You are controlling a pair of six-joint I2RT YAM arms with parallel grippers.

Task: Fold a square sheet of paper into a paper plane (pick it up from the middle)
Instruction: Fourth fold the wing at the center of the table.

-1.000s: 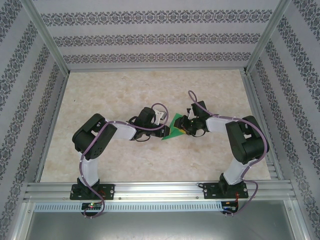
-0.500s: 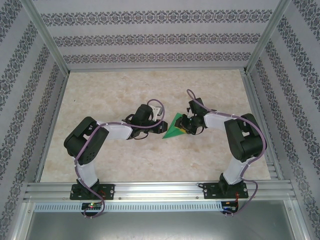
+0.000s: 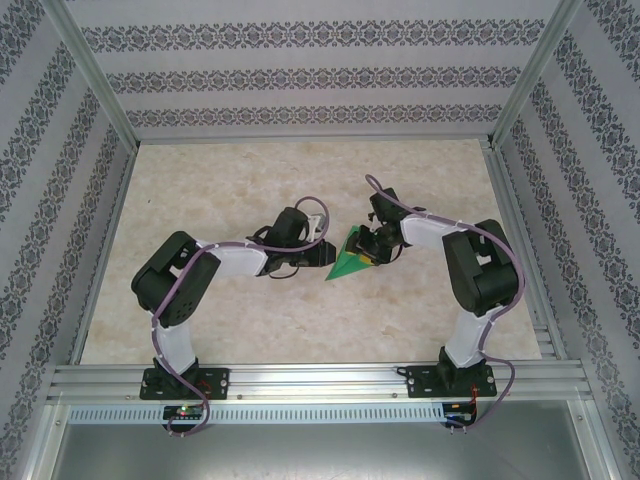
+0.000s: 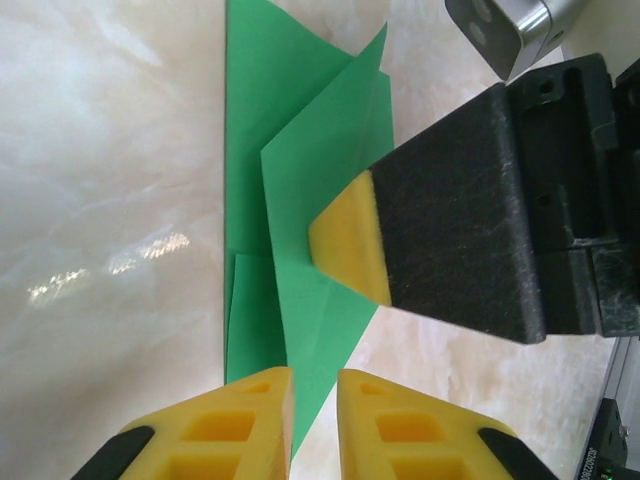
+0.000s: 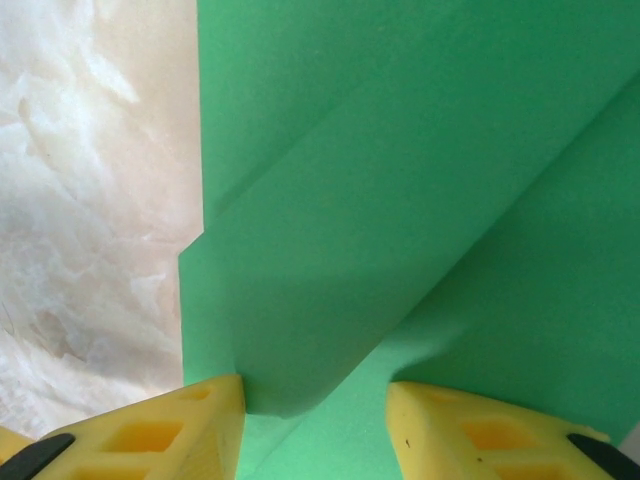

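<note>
The square sheet of paper (image 3: 350, 264) is a bright green, partly folded triangle lying on the marble table between both arms. In the left wrist view the paper (image 4: 300, 180) shows layered creased flaps, and its near tip runs into the narrow gap of my left gripper (image 4: 315, 375), where bare table also shows between the jaws. My left gripper (image 3: 328, 256) sits at the paper's left edge. My right gripper (image 3: 368, 247) is over the right side, and one of its fingers (image 4: 350, 245) rests on the paper. My right gripper (image 5: 315, 390) stands open astride a raised flap of the paper (image 5: 400, 200).
The marble table (image 3: 220, 180) is boxed in by patterned walls and aluminium posts. A metal rail (image 3: 320, 378) runs along the near edge by the arm bases. Open tabletop lies left of, behind and in front of the paper.
My right gripper has barely moved over the paper. The left arm's elbow has swung left while its gripper stayed at the paper's edge. The paper looks narrower.
</note>
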